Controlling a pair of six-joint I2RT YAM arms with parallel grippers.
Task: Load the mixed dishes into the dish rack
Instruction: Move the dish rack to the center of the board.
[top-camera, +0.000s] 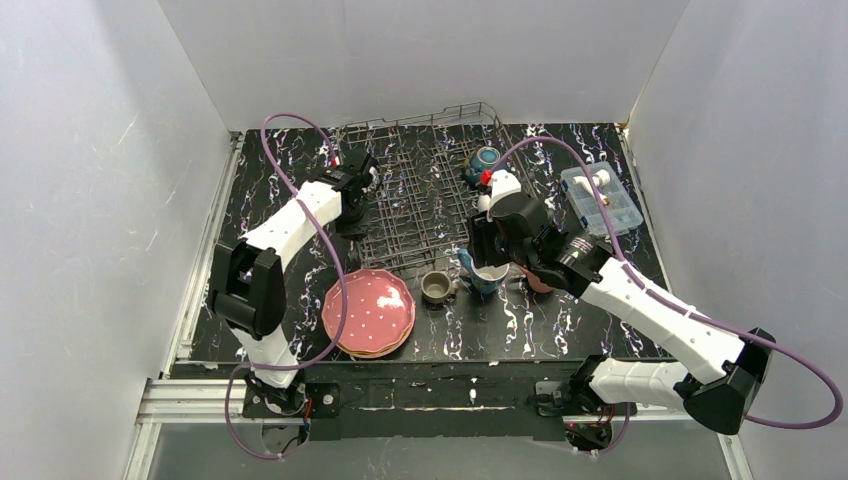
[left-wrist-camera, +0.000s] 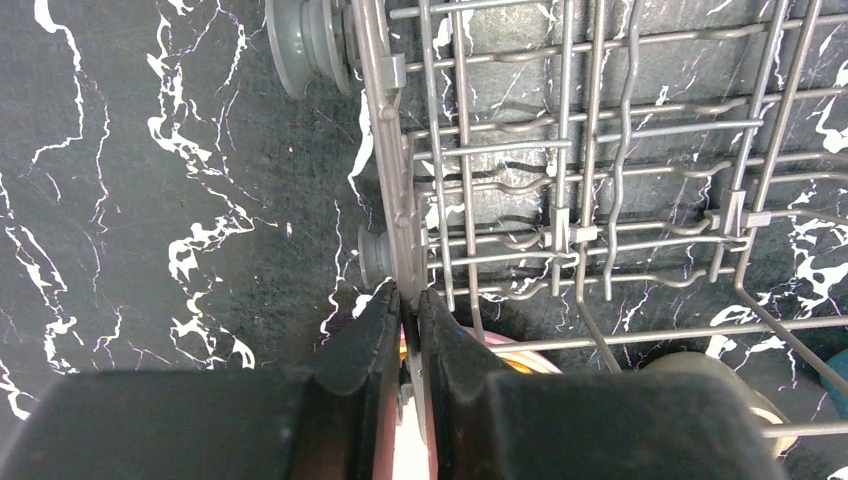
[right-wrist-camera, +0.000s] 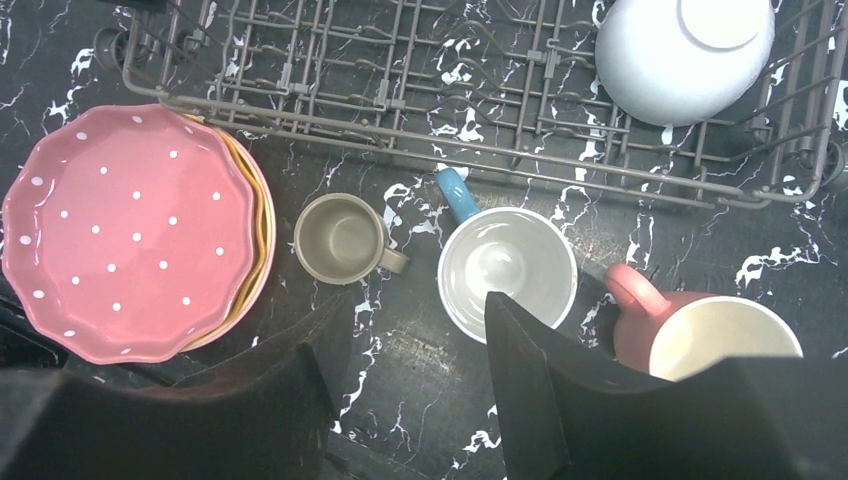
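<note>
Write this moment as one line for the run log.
left gripper: shut on rack rim | right gripper: open above blue mug | in rack: white bowl | outside rack: plates

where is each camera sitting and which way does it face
Top external: high behind the arm bases, looking down on the black marbled table; both arms show.
Left wrist: on the left gripper, looking down at the grey wire dish rack's rim; its shut jaws show.
Right wrist: on the right gripper, looking down at the blue ceramic mug; its open jaws show.
Both wrist views share the rack.

Left pincer (left-wrist-camera: 408, 296) clamped, right pincer (right-wrist-camera: 415, 300) spread
</note>
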